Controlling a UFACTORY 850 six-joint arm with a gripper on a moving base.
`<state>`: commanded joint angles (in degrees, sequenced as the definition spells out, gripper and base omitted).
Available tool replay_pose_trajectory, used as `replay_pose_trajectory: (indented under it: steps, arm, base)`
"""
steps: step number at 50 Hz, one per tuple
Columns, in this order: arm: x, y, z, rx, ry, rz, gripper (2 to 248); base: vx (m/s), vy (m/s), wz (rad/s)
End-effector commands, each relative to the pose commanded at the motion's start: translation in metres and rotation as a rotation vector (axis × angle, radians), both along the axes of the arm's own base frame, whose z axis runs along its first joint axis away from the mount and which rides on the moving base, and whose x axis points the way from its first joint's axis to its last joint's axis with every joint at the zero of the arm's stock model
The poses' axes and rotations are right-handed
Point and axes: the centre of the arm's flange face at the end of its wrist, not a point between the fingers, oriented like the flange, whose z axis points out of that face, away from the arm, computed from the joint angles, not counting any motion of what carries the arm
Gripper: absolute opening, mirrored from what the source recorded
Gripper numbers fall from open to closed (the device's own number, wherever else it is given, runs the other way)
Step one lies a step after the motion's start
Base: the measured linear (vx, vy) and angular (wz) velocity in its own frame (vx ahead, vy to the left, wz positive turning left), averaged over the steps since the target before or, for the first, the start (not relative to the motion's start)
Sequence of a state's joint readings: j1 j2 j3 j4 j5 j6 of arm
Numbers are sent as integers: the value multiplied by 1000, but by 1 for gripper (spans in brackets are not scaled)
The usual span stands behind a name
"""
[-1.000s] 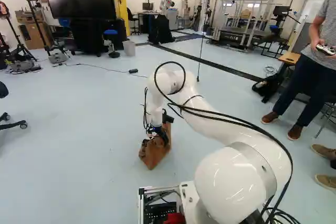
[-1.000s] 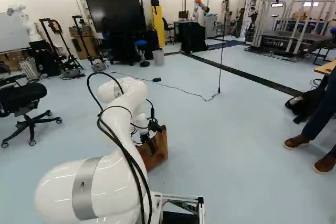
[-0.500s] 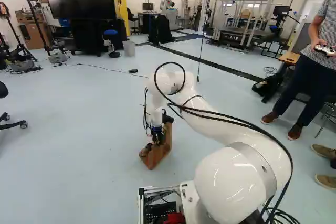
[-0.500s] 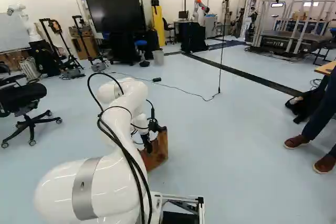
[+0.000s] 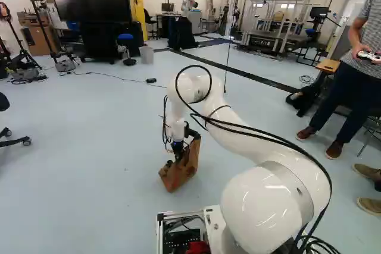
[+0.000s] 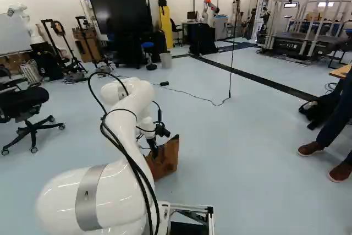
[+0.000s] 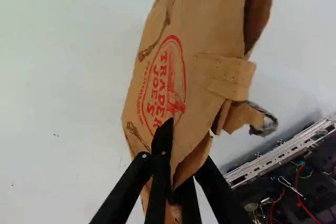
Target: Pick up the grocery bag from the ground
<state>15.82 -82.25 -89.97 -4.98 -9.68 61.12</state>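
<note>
The pincer [image 7: 173, 166] is closed on the bag [image 7: 199, 19]: in the wrist view one finger lies over the printed face and the other sits behind the paper, at the mouth, so one wall is pinched between them.

In both base views the bag is at roughly twelve o'clock from the base, low under the end of the arm [image 6: 126, 119]. It stands tilted, its upper corner leaning toward one o'clock in the left base view. Whether its lowest corner still bears on the floor [image 5: 107, 165] I can't tell.

What the lift turns on is how far off-centre that pinch is. Taking twelve as straight out ahead of the fingers, the bag's long axis runs from the pincer toward about half past twelve, with most of the paper out that way and the loose flap [image 7: 227, 77] near one. The rail [image 7: 278, 156] of the base lies between two and three, apart from the bag.

The step now looks to be the lift itself. I'd go straight up, slowly: with the weight out toward twelve, the bag may swing or the wall tear. A sideways pull toward three could bring it against the rail.
</note>
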Motion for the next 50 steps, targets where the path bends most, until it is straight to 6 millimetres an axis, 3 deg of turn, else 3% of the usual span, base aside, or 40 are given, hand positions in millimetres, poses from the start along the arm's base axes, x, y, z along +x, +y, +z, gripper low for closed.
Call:
replay_pose_trajectory:
  steps: [50]
  arm:
    - [-28,13,76,-3,9,36,21]
  base:
    - [0,0,0]
